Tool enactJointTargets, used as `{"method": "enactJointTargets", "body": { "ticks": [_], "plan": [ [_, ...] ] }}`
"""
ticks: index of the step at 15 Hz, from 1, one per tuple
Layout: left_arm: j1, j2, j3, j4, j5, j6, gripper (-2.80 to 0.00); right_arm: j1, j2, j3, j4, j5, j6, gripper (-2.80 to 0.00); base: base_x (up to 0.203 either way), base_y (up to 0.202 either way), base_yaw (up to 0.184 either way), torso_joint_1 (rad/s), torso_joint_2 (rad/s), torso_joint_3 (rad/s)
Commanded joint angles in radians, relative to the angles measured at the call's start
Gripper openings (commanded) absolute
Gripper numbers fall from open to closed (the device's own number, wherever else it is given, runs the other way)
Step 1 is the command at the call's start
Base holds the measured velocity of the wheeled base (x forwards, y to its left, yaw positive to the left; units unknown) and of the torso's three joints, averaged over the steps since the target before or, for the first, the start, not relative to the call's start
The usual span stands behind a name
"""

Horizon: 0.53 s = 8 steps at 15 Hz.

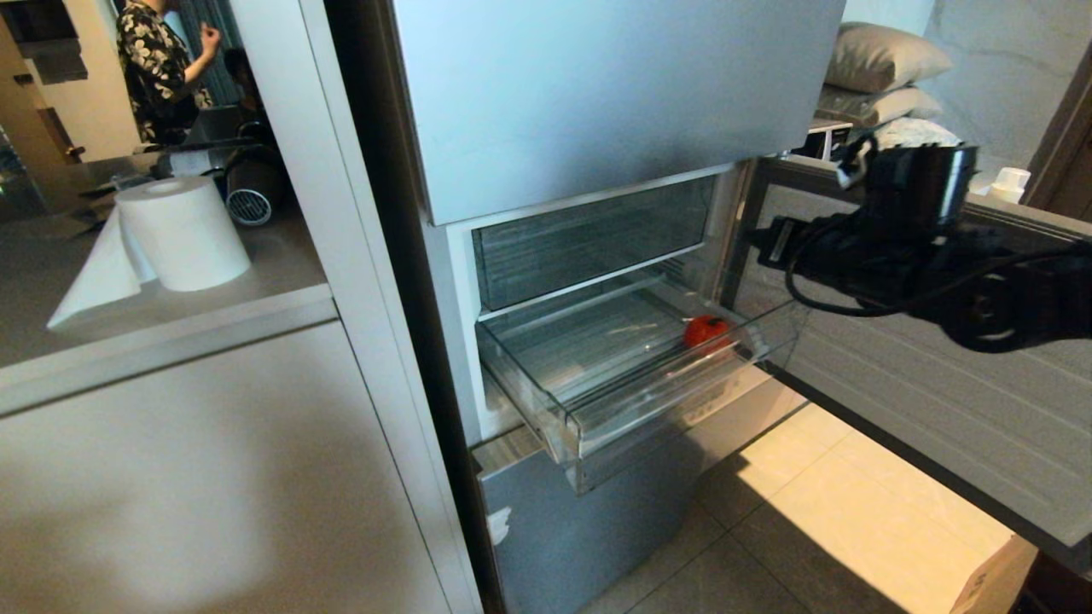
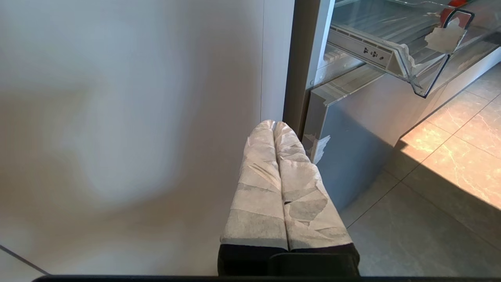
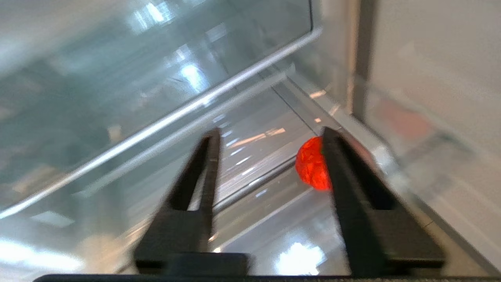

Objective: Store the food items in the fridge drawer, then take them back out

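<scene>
Right tool (image 3: 270,156) spread, empty above fridge drawer (image 1: 597,418); wrist view shows food item (image 3: 311,168) beside one finger. Left tool (image 2: 278,129) pressed together, parked.

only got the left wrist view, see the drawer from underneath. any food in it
observer: Yes, one red food item lies on the floor of the fridge drawer, close to its right-hand wall in the head view.
operator: is the right gripper holding it
observer: No. In the right wrist view the right gripper is open and empty, aimed into the drawer, and the red piece lies beyond its fingers, partly hidden behind one of them.
</scene>
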Motion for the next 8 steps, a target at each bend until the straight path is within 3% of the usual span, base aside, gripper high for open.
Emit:
{"method": "enactJointTargets", "body": {
  "ticks": [1, 3, 5, 8],
  "plan": [
    [-0.001, 0.000, 0.002, -0.001, 0.000, -0.001, -2.80, 0.000, -0.348, 0.159, 0.001, -0.018, -0.003, -2.80, 0.000, 0.000, 0.000, 0.000, 0.00, 0.000],
    [0.000, 0.000, 0.002, -0.001, 0.000, -0.001, -2.80, -0.013, -0.541, 0.246, 0.024, -0.082, -0.021, -2.80, 0.000, 0.000, 0.000, 0.000, 0.00, 0.000],
    [0.000, 0.000, 0.002, -0.001, 0.000, -0.001, -2.80, -0.092, -0.691, 0.304, 0.058, -0.168, -0.055, -2.80, 0.000, 0.000, 0.000, 0.000, 0.00, 0.000],
    [0.000, 0.000, 0.002, -0.001, 0.000, -0.001, -2.80, -0.354, -0.795, 0.335, 0.110, -0.216, -0.078, -2.80, 0.000, 0.000, 0.000, 0.000, 0.00, 0.000]
  ]
}}
